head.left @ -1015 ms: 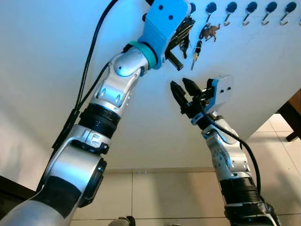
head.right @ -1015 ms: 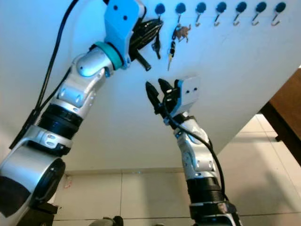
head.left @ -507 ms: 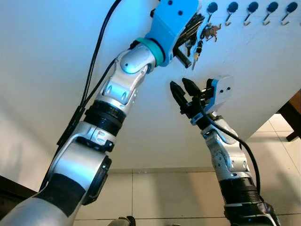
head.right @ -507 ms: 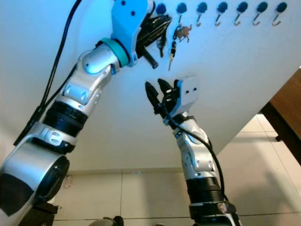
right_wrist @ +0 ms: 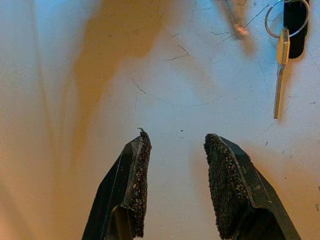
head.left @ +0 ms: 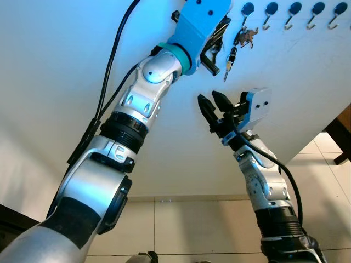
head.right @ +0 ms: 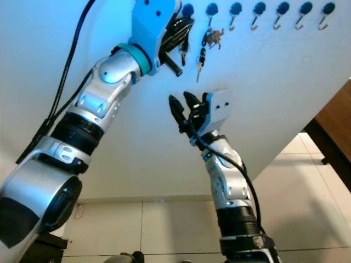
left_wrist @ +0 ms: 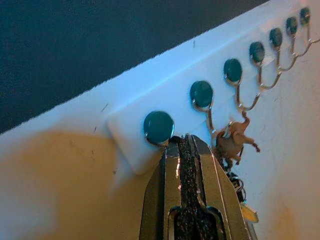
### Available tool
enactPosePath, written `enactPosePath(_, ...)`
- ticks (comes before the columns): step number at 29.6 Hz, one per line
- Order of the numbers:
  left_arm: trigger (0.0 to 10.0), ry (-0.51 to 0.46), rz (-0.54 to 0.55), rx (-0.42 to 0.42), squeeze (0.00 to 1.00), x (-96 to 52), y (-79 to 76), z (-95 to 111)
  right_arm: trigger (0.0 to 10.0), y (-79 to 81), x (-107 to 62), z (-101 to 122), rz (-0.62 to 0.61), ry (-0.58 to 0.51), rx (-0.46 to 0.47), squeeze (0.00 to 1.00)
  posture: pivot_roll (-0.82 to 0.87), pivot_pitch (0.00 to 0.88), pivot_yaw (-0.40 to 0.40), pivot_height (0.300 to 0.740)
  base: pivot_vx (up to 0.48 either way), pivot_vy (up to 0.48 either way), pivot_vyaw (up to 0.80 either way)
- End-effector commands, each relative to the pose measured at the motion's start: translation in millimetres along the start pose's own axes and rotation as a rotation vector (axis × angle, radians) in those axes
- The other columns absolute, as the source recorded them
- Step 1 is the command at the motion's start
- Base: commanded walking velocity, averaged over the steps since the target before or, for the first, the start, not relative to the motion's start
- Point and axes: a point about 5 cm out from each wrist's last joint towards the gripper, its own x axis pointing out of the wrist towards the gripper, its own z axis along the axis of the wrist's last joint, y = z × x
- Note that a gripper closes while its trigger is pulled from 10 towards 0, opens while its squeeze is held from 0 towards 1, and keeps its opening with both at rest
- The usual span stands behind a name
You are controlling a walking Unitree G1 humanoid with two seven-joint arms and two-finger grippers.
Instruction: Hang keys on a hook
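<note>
A white rail of blue-knobbed hooks (head.left: 294,7) runs along the top of the wall. My left gripper (head.left: 222,26) is raised to its first hook (left_wrist: 159,127), fingers shut, tips just under the knob. A dark key (head.right: 183,49) dangles beneath the fingers, its ring apparently pinched between them. From the second hook (left_wrist: 201,93) hangs another bunch with a brown animal charm (head.left: 245,36) and a silver key (head.left: 228,59). My right gripper (head.left: 211,103) is held open below, empty, facing the wall.
The wall is plain white, with beige floor tiles (head.left: 186,230) below. Dark wooden furniture (head.left: 341,131) stands at the right edge. Several hooks to the right of the charm bunch carry nothing. A black cable (head.left: 109,60) runs along my left arm.
My left gripper has moved slightly right, bringing its tips and the dangling key to the first hook. The right arm has stayed in place.
</note>
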Motion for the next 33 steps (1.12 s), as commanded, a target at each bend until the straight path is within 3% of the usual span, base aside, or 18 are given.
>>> enactPosePath(1,10.0,0.015,0.020,0.016,0.00,0.8,4.2,0,10.0,2.6,0.3,-2,0.005,0.010,0.003,0.00,0.05,0.045,0.136,0.740,0.000,0.000,0.00)
enactPosePath(9,10.0,0.099,0.031,0.030,0.00,-2.8,7.7,-15,10.0,2.0,0.3,-2,0.004,0.011,0.002,0.00,0.05,0.036,0.134,0.740,0.000,0.000,0.00)
enactPosePath(10,10.0,0.113,0.016,0.032,0.66,-4.7,6.6,-19,10.0,1.9,0.4,-2,0.004,0.010,0.001,0.00,0.05,0.036,0.134,0.740,0.000,0.000,0.00)
enactPosePath(11,10.0,0.120,0.006,0.033,1.00,-6.0,5.9,-21,10.0,1.9,0.5,-2,0.004,0.010,0.001,0.00,0.05,0.036,0.134,0.740,0.000,0.000,0.00)
enactPosePath(13,10.0,0.120,0.006,0.033,1.00,-6.0,5.9,-21,10.0,1.9,0.5,-2,0.004,0.010,0.001,0.00,0.05,0.036,0.134,0.740,0.000,0.000,0.00)
enactPosePath(18,10.0,0.057,-0.085,-0.062,1.00,-13.8,-3.7,-17,10.0,2.3,1.3,-3,0.007,0.009,0.002,0.00,0.08,0.031,0.144,0.740,0.000,0.000,0.00)
enactPosePath(19,10.0,0.031,-0.101,-0.118,0.00,-18.4,-4.9,-14,10.0,2.8,1.8,-3,0.008,0.008,0.002,0.00,0.08,0.031,0.150,0.740,0.000,0.000,0.00)
enactPosePath(21,10.0,0.013,-0.108,-0.165,0.00,-22.1,-5.2,-12,10.0,3.3,2.3,-3,0.009,0.007,0.002,0.00,0.09,0.031,0.156,0.740,0.000,0.000,0.00)
enactPosePath(23,10.0,-0.022,-0.105,-0.211,0.00,-35.3,-4.3,-7,10.0,3.5,3.0,-2,0.010,0.001,0.002,0.00,0.09,0.033,0.158,0.740,0.000,0.000,0.00)
enactPosePath(27,10.0,-0.031,-0.091,-0.196,0.00,-50.1,-3.2,-6,10.0,2.8,3.5,-1,0.007,-0.005,-0.003,0.00,0.10,0.033,0.157,0.740,0.000,0.000,0.00)
enactPosePath(28,10.0,-0.009,-0.069,-0.160,0.00,-63.1,-1.6,-11,10.0,1.4,3.4,1,0.000,-0.010,-0.012,0.00,0.10,0.036,0.150,0.740,0.000,0.000,0.00)
enactPosePath(29,10.0,-0.009,-0.069,-0.160,0.00,-63.1,-1.6,-11,10.0,1.4,3.4,1,0.000,-0.010,-0.012,0.00,0.10,0.036,0.150,0.740,0.000,0.000,0.00)
enactPosePath(30,10.0,0.055,0.003,-0.129,0.00,-86.6,4.9,-24,10.0,-1.3,3.2,3,-0.012,-0.016,-0.028,0.00,0.10,0.038,0.144,0.740,0.000,0.000,0.00)
enactPosePath(33,10.0,0.086,0.064,-0.137,0.00,-98.7,11.6,-31,10.0,-2.7,3.4,4,-0.018,-0.017,-0.039,0.00,0.10,0.039,0.134,0.740,0.000,0.000,0.00)
